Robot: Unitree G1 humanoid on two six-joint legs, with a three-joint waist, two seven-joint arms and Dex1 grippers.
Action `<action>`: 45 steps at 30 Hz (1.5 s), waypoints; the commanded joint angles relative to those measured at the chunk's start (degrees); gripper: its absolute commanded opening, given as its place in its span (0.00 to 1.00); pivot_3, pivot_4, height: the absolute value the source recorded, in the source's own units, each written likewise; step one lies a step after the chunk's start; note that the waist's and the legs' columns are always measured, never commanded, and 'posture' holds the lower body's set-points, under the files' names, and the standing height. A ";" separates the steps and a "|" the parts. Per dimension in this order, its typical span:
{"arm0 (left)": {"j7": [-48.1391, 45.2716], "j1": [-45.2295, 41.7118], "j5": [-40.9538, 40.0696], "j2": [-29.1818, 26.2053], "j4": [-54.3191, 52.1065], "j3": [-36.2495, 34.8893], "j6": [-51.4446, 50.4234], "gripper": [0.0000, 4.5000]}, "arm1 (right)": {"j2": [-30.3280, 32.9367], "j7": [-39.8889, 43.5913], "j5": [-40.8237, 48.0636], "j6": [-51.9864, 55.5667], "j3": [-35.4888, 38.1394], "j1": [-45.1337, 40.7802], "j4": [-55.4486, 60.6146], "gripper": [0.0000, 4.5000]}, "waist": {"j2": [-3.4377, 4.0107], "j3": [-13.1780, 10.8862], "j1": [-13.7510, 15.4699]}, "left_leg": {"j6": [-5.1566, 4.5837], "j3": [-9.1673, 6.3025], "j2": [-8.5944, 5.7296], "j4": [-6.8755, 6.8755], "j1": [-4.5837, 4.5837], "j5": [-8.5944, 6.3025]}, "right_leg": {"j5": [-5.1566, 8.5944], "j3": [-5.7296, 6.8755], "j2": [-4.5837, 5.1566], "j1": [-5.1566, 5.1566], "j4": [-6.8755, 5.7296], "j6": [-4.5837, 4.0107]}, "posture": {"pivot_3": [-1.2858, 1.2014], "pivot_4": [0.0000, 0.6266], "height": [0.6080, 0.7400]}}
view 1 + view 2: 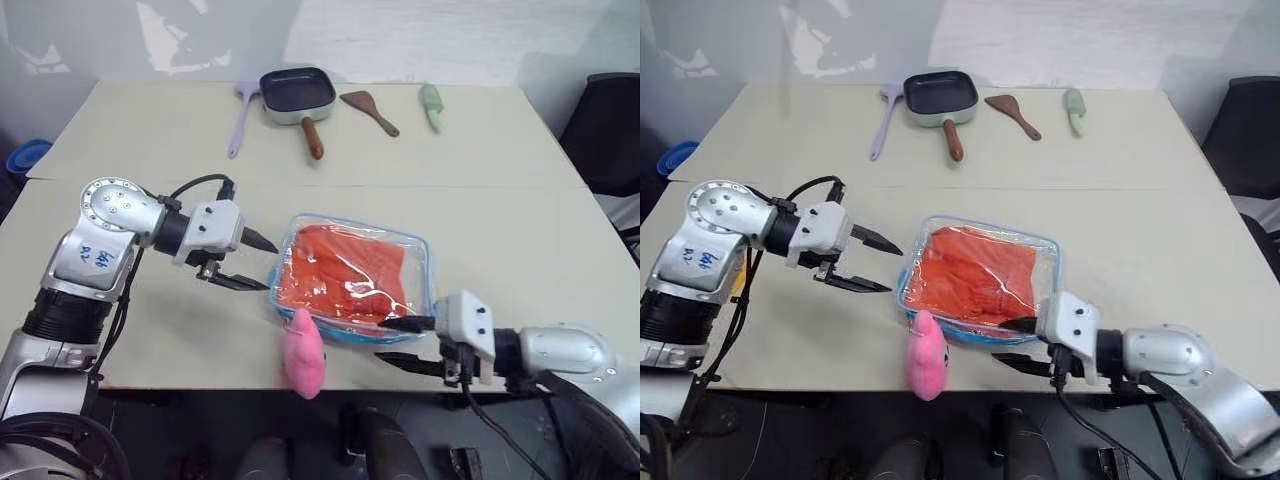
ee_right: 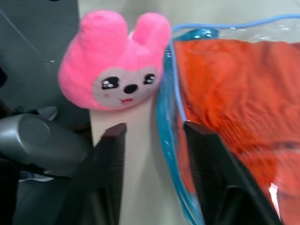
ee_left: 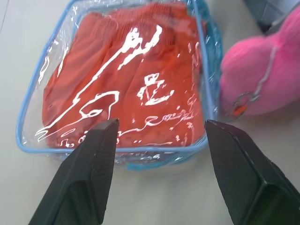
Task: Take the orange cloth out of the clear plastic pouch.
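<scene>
Two grippers sit by the clear plastic pouch (image 1: 352, 282), one on each side. The pouch lies flat on the table (image 1: 480, 200), near the front edge, w/ blue trim round it. The orange cloth (image 1: 340, 275) is inside it, all wrinkly, filling most of the bag. The left gripper (image 1: 258, 262) is just beside the pouch's left end, fingers spread apart, nothing in them; its lower tip is right at the blue trim. The right gripper (image 1: 405, 343) is at the front right corner of the pouch, at the table edge. Its fingers have a gap between them w/ the blue edge of the pouch at one finger, but I can't tell if it grips the bag. A pink plush toy (image 1: 303, 352) rests against the front of the pouch, between the 2 grippers. Far at the back are a frying pan (image 1: 297, 93), a purple spatula (image 1: 242, 117), a brown spatula (image 1: 369, 111) & a green tool (image 1: 432, 105).
</scene>
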State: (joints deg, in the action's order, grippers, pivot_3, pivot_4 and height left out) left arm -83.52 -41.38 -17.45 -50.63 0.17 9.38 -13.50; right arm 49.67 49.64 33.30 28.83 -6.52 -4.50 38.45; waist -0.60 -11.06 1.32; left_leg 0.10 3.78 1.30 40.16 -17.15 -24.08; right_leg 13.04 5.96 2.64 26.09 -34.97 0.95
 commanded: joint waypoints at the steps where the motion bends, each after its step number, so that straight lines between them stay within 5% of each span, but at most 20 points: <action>1: -1.10 2.66 -1.98 -2.94 -5.45 -2.32 -3.02 0.69 | -4.31 1.08 -1.58 0.95 -6.16 -4.40 -1.95 0.16 | 0.00 0.00 -0.13 | 0.00 0.01 -0.01 0.00 0.00 0.00 | 0.00 -0.02 0.00 0.00 -0.01 0.00 | 0.52 0.24 1.00; 3: -0.47 4.09 -2.06 -3.89 -6.32 -3.32 -3.77 0.69 | -7.49 1.06 -3.72 1.15 -10.12 -7.20 -4.13 0.02 | -0.01 0.00 -0.17 | 0.01 0.03 0.02 0.01 0.01 0.00 | 0.01 -0.02 -0.02 0.01 -0.04 -0.02 | 0.52 0.24 1.00; 11: 1.78 5.85 -2.26 -4.39 -9.60 -4.91 -5.52 0.69 | -21.31 1.24 -8.44 3.52 -20.64 -17.46 -16.25 0.01 | -0.04 0.03 -0.11 | 0.04 0.08 -0.02 0.14 -0.09 0.00 | 0.04 -0.03 0.00 0.44 -0.35 -0.11 | 0.52 0.24 1.00; 15: 3.57 2.28 -1.65 -1.23 -7.45 -3.61 -5.33 0.69 | -28.37 0.12 -5.57 4.54 -18.15 -21.70 -17.25 0.01 | -0.04 0.03 -0.06 | 0.04 0.08 -0.01 0.16 -0.09 0.00 | 0.05 -0.04 0.01 0.45 -0.43 -0.14 | 0.52 0.24 1.00; 22: 4.04 -0.50 3.50 6.19 -4.47 2.93 1.68 0.69 | -20.65 -2.22 0.94 11.44 -5.74 -16.92 -4.84 0.01 | -0.06 0.04 0.13 | -0.25 -0.05 -0.26 0.34 -0.27 -0.10 | 0.01 0.13 0.13 0.47 -0.40 -0.05 | 0.52 0.24 1.00; 28: 2.12 0.13 8.87 7.25 0.22 6.93 12.60 0.69 | -8.43 -3.51 9.78 18.58 9.91 -7.05 8.34 0.01 | -0.05 0.03 0.01 | -0.30 0.05 -0.16 0.44 -0.33 -0.20 | -0.04 0.15 0.34 0.48 -0.31 0.05 | 0.52 0.24 1.00; 33: 0.44 -0.79 9.06 7.93 3.45 6.98 15.94 0.69 | 2.78 2.22 12.30 19.02 24.72 7.75 13.16 0.27 | -0.08 0.04 0.23 | -0.35 0.04 -0.16 0.43 -0.24 -0.22 | -0.04 0.06 0.31 0.32 -0.08 0.05 | 0.52 0.24 1.00; 37: 1.07 -1.24 10.13 9.31 6.00 7.33 18.41 0.69 | 4.38 5.11 12.95 17.61 35.41 16.33 13.95 0.58 | -0.11 0.05 0.29 | -0.38 0.05 -0.17 0.43 -0.27 -0.24 | -0.06 0.02 0.31 0.22 -0.04 0.10 | 0.52 0.24 1.00; 41: 1.76 -1.03 10.86 10.99 7.48 7.50 19.86 0.69 | 4.49 5.87 9.27 14.13 38.08 21.08 14.60 0.87 | -0.12 0.06 0.15 | -0.38 0.07 -0.14 0.43 -0.28 -0.24 | -0.06 -0.01 0.25 0.20 -0.04 0.10 | 0.52 0.24 1.00; 45: 1.69 -0.77 11.77 11.64 8.26 7.72 21.30 0.69 | 4.52 5.70 7.72 12.31 36.98 22.52 14.10 0.87 | -0.12 0.06 0.12 | -0.36 0.13 -0.11 0.43 -0.26 -0.24 | -0.07 -0.11 0.13 0.21 -0.06 0.10 | 0.52 0.24 1.00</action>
State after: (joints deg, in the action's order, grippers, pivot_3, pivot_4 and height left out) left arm -82.00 -41.92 -6.14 -38.82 8.39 17.27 6.78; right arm 53.59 55.10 41.50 42.59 29.98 17.64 51.54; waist -0.72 -11.00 1.44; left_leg -0.26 3.91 1.19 40.59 -17.40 -24.32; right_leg 12.97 5.85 2.73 26.30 -35.03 1.05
